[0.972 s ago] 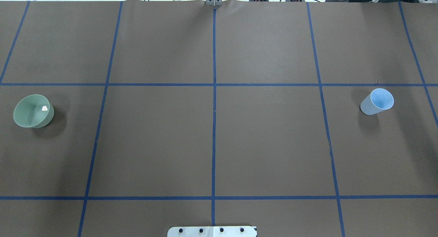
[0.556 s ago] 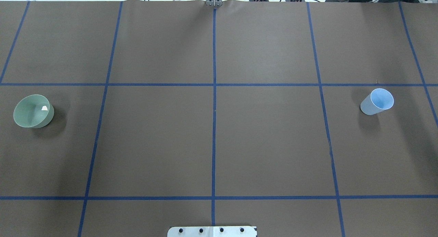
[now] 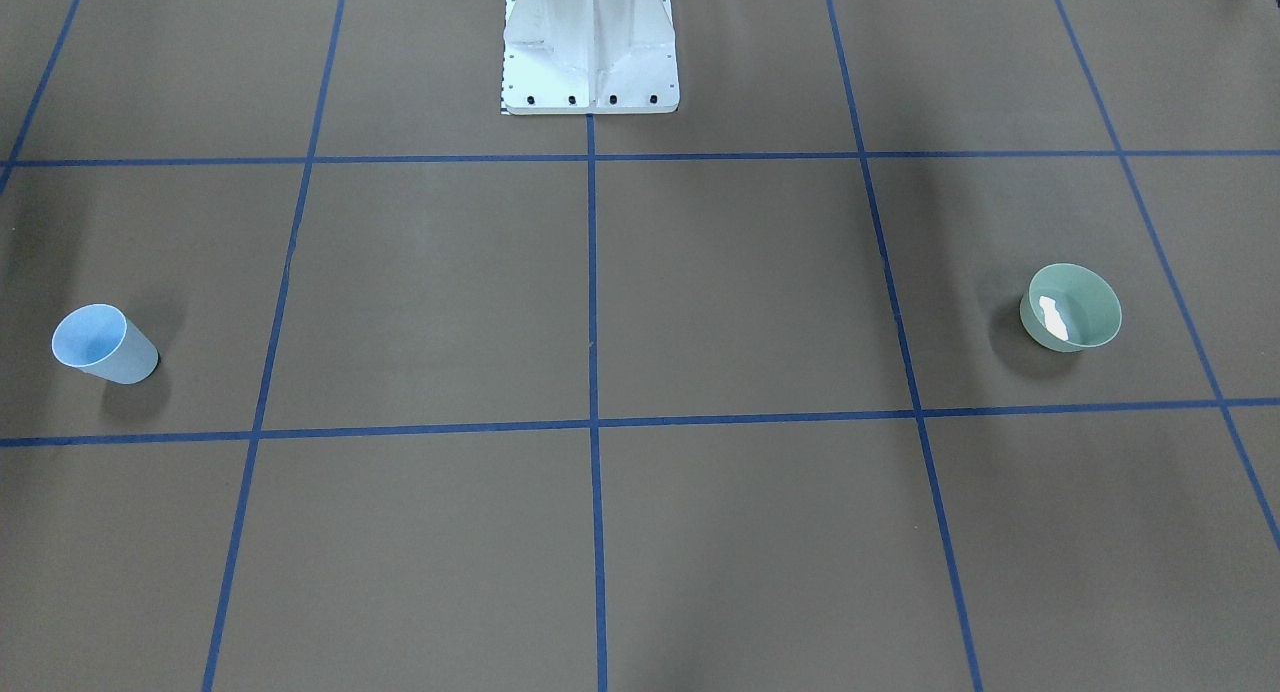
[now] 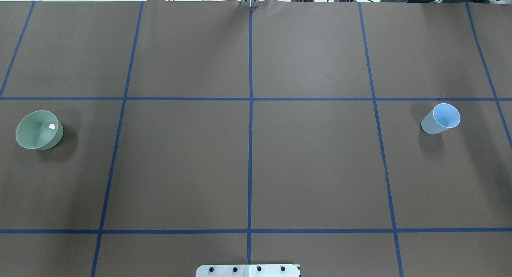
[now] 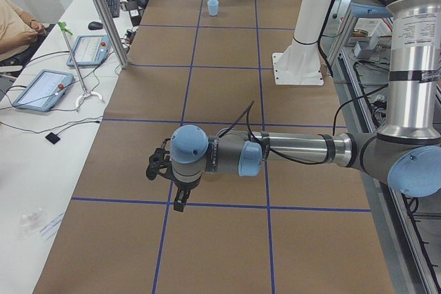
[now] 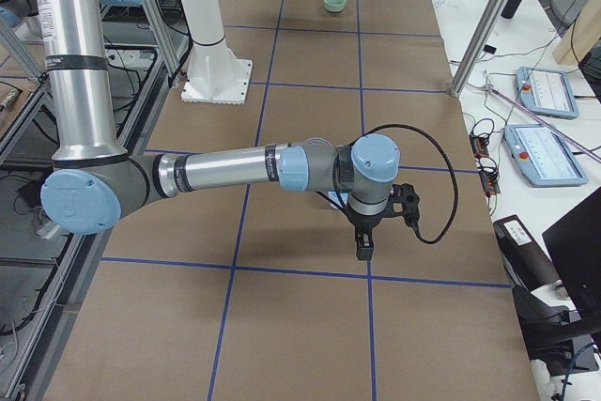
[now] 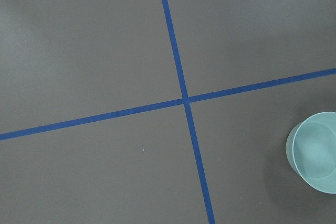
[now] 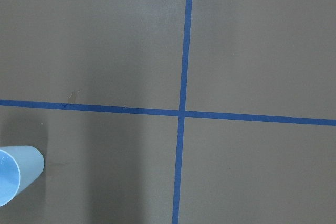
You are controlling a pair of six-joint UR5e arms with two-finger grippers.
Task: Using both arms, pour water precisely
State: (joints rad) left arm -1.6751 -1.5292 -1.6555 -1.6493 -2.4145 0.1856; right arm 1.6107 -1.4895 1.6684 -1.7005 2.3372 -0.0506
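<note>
A green bowl [image 4: 39,129] stands at the table's left end and a white glint of water [image 4: 52,126] shows inside it. The bowl [image 3: 1070,307] with its water glint [image 3: 1052,317] also shows in the front view, and its rim [image 7: 315,150] is at the lower right of the left wrist view. A light blue cup [image 4: 441,119] stands upright at the right end; the right wrist view catches it [image 8: 16,179] at the lower left. My left gripper [image 5: 180,196] and right gripper [image 6: 364,243] hang above the table, seen only in the side views, so I cannot tell their state.
The robot's white pedestal [image 3: 590,47] stands at the table's near middle edge. Blue tape lines [image 4: 250,149] divide the brown mat into squares. Beside the table are side benches with tablets [image 5: 43,89] and cables, and a seated person [image 5: 15,27].
The bowl and the cup stand where they were. The white glint in the bowl looks slightly smaller.
</note>
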